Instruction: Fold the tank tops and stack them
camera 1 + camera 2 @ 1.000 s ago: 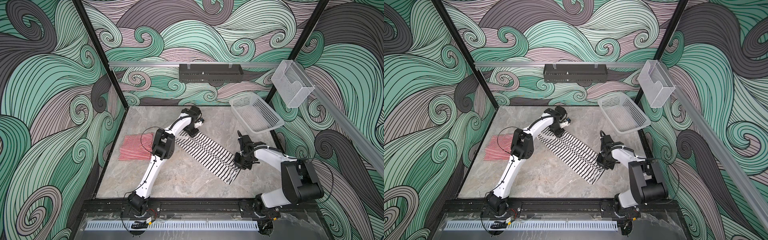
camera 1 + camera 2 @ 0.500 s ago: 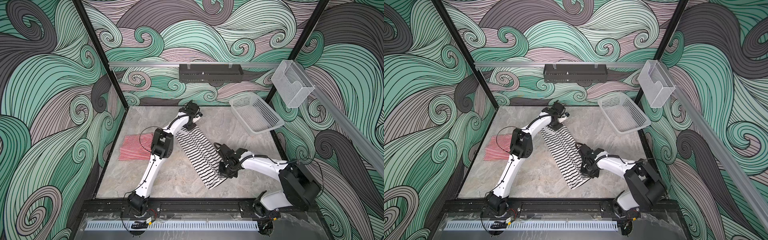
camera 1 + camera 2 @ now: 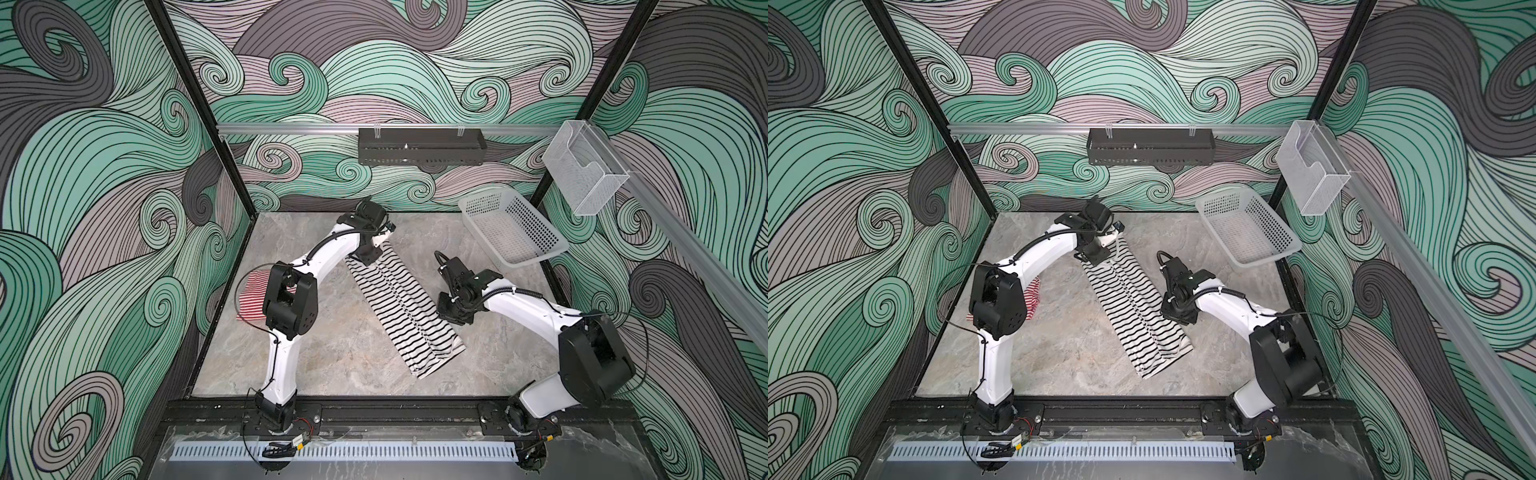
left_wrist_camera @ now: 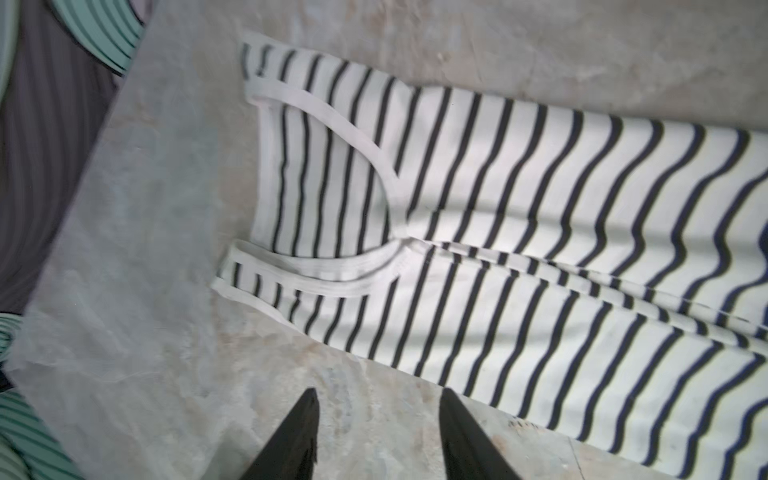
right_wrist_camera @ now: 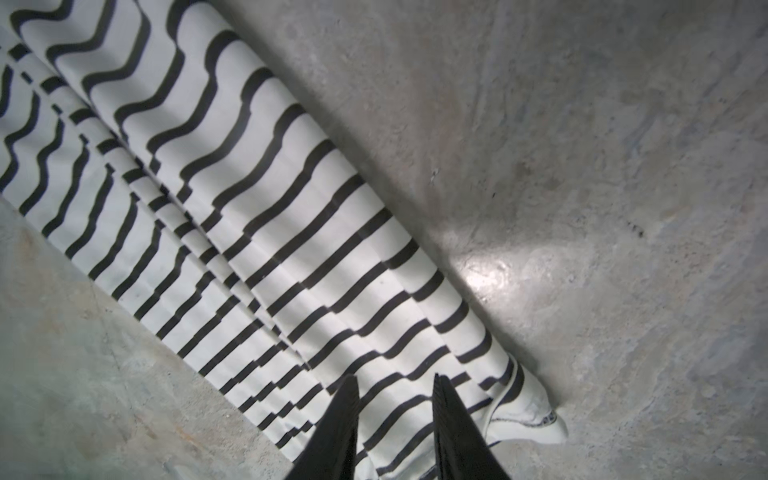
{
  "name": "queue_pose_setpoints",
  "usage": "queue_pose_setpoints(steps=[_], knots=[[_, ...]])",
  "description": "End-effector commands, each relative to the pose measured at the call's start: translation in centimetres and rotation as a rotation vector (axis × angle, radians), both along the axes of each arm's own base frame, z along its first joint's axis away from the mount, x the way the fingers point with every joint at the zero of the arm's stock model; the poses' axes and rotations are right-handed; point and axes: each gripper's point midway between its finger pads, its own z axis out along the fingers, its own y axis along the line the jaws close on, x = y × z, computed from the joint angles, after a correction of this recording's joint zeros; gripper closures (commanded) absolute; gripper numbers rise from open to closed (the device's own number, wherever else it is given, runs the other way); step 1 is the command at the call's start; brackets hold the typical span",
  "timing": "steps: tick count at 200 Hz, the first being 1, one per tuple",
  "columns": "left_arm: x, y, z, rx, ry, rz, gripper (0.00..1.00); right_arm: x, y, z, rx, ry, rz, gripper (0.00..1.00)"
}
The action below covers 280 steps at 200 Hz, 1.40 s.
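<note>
Since a second ago the black-striped tank top has swung steeper across the middle, and my right arm has drawn back to its right edge. From the left, the red-striped tank top lies partly hidden by my left arm. My left gripper stands half open over bare table beside the straps, holding nothing. My right gripper hovers narrowly parted above the lower end, gripping nothing. Two tops, one white basket, grey marbled surface, wave-patterned walls.

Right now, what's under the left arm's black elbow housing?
The red-and-white striped tank top lies on the grey marbled table there; only one part shows, the black elbow housing covers the rest.
</note>
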Motion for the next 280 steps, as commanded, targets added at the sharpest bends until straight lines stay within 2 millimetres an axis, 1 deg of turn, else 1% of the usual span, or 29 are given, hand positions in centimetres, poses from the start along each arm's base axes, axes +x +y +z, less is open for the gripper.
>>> queue_pose_setpoints(steps=[1, 11, 26, 43, 59, 96, 128, 153, 177, 204, 220, 239, 246, 264, 280], knots=[[-3.9, -0.5, -3.5, -0.043, 0.170, 0.001, 0.62, 0.6, -0.4, -0.9, -0.019, 0.027, 0.049, 0.70], [-4.8, -0.7, -4.4, -0.055, 0.205, 0.003, 0.65, 0.7, -0.3, -1.3, -0.018, 0.038, 0.057, 0.71], [-5.8, -0.6, -5.8, -0.059, 0.243, 0.021, 0.65, 0.4, -0.1, -1.9, -0.009, 0.056, 0.062, 0.72], [-6.2, -0.5, -6.9, -0.053, 0.264, 0.035, 0.64, -0.2, 0.0, -2.6, 0.006, 0.072, 0.056, 0.73], [-6.4, -0.5, -7.8, -0.043, 0.288, 0.038, 0.63, -1.1, -0.3, -3.4, 0.006, 0.094, 0.053, 0.73], [-6.0, -0.3, -9.7, 0.003, 0.306, 0.041, 0.59, -3.5, -1.3, -4.6, -0.021, 0.122, 0.039, 0.73], [-5.1, 0.4, -10.9, 0.073, 0.305, 0.044, 0.59, -5.1, -1.2, -5.1, -0.046, 0.140, 0.055, 0.73], [-3.6, 0.9, -11.0, 0.128, 0.260, 0.035, 0.57, -6.5, -0.4, -5.7, -0.060, 0.157, 0.077, 0.73], [-1.2, 1.0, -10.9, 0.175, 0.190, 0.019, 0.52, -7.8, 0.6, -6.4, -0.074, 0.174, 0.099, 0.73], [1.6, 0.0, -10.3, 0.166, 0.125, 0.012, 0.49, -9.2, 2.7, -7.0, -0.065, 0.187, 0.128, 0.73], [2.8, -0.8, -10.2, 0.148, 0.107, 0.011, 0.49, -9.7, 4.1, -7.2, -0.061, 0.192, 0.147, 0.73], [4.2, -1.4, -9.9, 0.140, 0.073, 0.018, 0.49, -10.0, 5.7, -7.1, -0.055, 0.188, 0.177, 0.73], [4.7, -1.5, -9.6, 0.137, 0.062, 0.026, 0.49, -10.0, 6.0, -6.9, -0.060, 0.185, 0.184, 0.73], [5.0, -1.5, -8.6, 0.126, 0.046, 0.038, 0.49, -9.8, 5.9, -6.4, -0.070, 0.169, 0.179, 0.73], [4.9, -1.5, -7.2, 0.110, 0.016, 0.045, 0.46, -9.3, 6.1, -5.4, -0.048, 0.140, 0.191, 0.68]])
